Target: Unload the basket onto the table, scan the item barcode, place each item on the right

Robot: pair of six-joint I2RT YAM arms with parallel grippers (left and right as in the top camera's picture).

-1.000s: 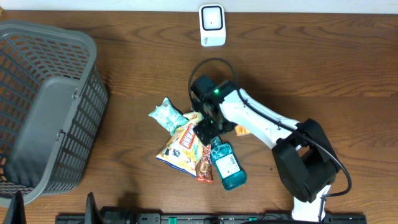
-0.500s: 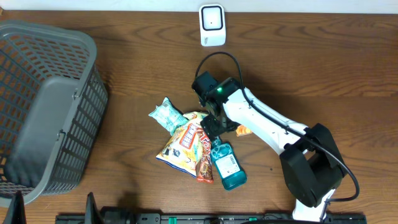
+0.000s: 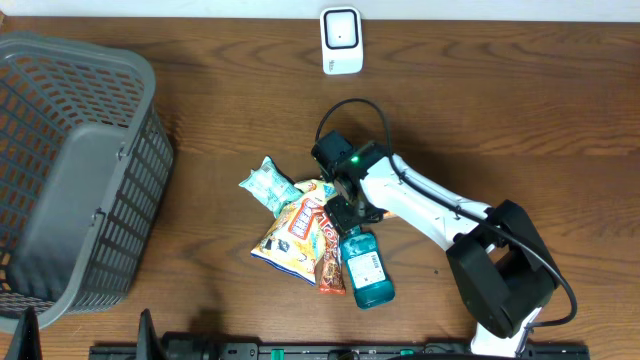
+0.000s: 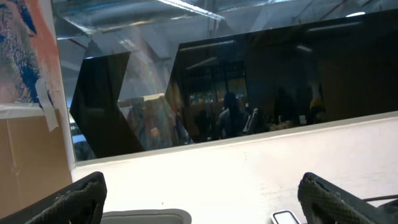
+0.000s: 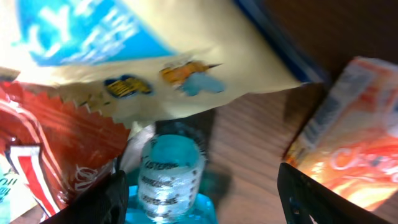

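Your left gripper is parked off the work area. Its jaws are spread fully and hold nothing. Leave it there.

At the left edge of the table stands the basket; it plays no part in this step. Near the middle of the table, toward the front edge, lies a pile of goods: the chip bag, the red packet and, touching that packet on its right, the bottle, which appears to be the item to scan. It lies flat with its cap pointing toward the back edge. The scanner stands at the back edge, well apart from the pile.

Your right gripper hangs over the cap. Its jaws are apart, one finger on each side of the neck, with nothing clamped yet.

To do this step well:
1. Centre the neck between the fingers before you close.
2. Keep the left finger clear of the red packet and the chip bag edge, which overlap the cap in the wrist view.
3. Keep the right finger off the orange packet.

Against the frame one second back, the gripper has moved only a little. The bottle has turned slightly.
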